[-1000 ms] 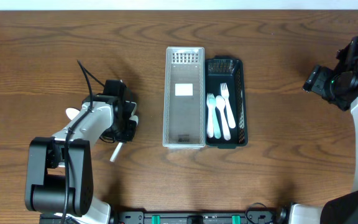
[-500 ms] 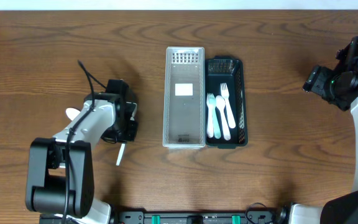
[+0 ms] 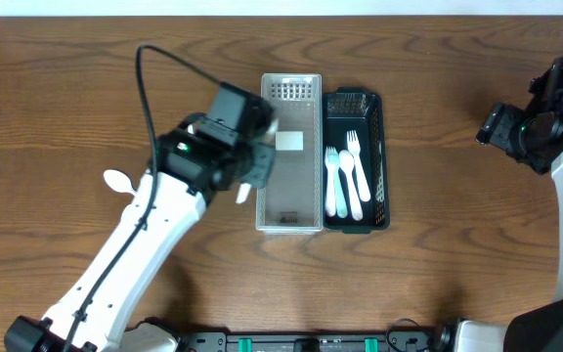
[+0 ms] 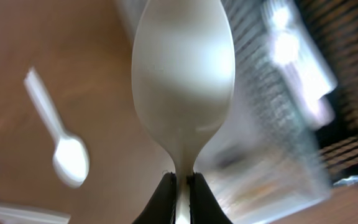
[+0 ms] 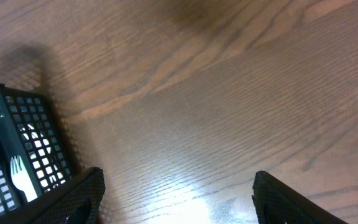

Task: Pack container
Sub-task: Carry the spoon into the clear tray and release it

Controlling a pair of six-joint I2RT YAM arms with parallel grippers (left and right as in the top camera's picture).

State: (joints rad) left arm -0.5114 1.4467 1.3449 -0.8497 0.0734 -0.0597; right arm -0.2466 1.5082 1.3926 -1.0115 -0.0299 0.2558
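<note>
My left gripper (image 3: 250, 181) is shut on a white plastic spoon (image 4: 184, 87), its bowl filling the left wrist view, and holds it above the table at the left wall of the clear grey bin (image 3: 290, 220). The dark mesh bin (image 3: 379, 147) beside it holds white forks and spoons (image 3: 347, 181). Another white spoon (image 4: 64, 146) lies on the table in the left wrist view; its bowl (image 3: 115, 179) is hidden under the left arm overhead. My right gripper (image 5: 179, 199) is open and empty over bare table at the far right, with the dark bin's corner (image 5: 17, 149) at its left.
A white label (image 3: 288, 141) lies on the clear bin's floor. Another piece of white cutlery (image 4: 11, 211) shows at the lower left of the left wrist view. The table's front edge carries the arm mounts (image 3: 301, 342).
My left gripper has lifted the white spoon off the table and carried it right, from the table's left part to the clear bin's left wall. The right arm has not moved.
</note>
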